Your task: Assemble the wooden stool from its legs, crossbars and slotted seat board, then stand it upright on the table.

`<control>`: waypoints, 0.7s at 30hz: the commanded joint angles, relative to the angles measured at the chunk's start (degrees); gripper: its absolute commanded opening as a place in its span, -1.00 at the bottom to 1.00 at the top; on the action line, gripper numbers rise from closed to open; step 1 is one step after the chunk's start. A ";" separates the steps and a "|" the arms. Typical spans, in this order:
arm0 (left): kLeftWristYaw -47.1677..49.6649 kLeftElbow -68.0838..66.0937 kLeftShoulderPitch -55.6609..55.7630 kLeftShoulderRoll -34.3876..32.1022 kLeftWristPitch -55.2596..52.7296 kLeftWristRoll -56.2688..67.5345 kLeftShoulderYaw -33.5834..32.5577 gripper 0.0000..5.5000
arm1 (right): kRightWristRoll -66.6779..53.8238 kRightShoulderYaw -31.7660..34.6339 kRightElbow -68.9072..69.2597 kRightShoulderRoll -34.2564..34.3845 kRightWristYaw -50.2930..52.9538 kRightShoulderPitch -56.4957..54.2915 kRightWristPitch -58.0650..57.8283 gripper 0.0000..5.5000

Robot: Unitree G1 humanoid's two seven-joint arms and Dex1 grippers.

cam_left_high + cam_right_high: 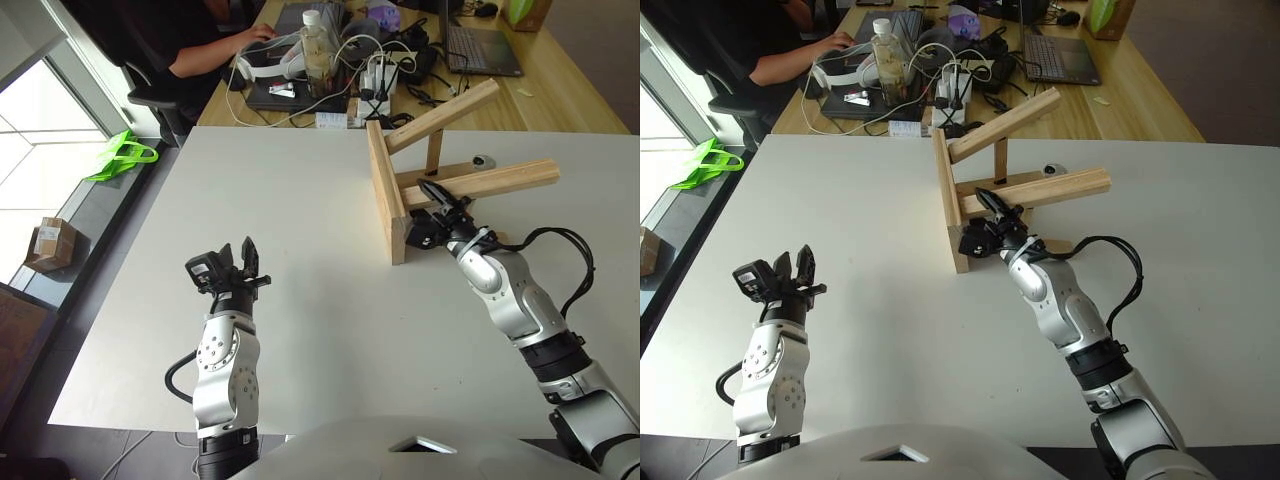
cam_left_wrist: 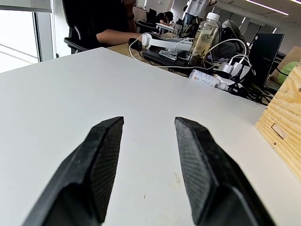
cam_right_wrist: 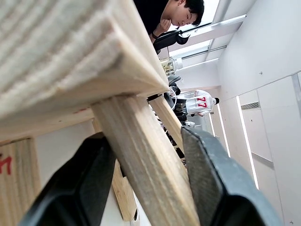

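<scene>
— Where is our stool?
— It lies on its side on the table. Its seat board stands on edge, just beside our right gripper.
— What are the jaws doing?
— The right ones squeeze a thin bar of the stool between them. Our left gripper is partly open with nothing inside, and the stool is well apart from it.

white table, tipped wooden stool
</scene>
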State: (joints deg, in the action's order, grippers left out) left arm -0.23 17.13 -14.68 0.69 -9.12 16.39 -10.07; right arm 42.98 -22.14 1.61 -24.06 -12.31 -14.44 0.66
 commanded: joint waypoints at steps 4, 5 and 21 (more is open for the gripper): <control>0.21 -0.25 0.80 -0.02 -0.28 -0.20 -0.24 -0.26 | -7.07 4.14 1.86 3.53 -0.30 0.21 0.12 -0.21; 0.23 -0.27 0.88 -0.04 -0.27 -0.20 -0.30 -0.26 | -8.32 5.01 2.28 4.45 -0.26 0.00 0.00 -0.21; 0.30 -0.16 1.49 -0.43 -0.25 -0.36 -1.11 -0.26 | -38.14 19.21 7.64 22.30 -3.97 2.23 -20.33 -0.23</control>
State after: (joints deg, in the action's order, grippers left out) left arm -0.19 16.99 -13.79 0.45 -9.11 16.38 -11.10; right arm 9.37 -4.50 11.55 -3.95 -15.68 -14.91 -13.52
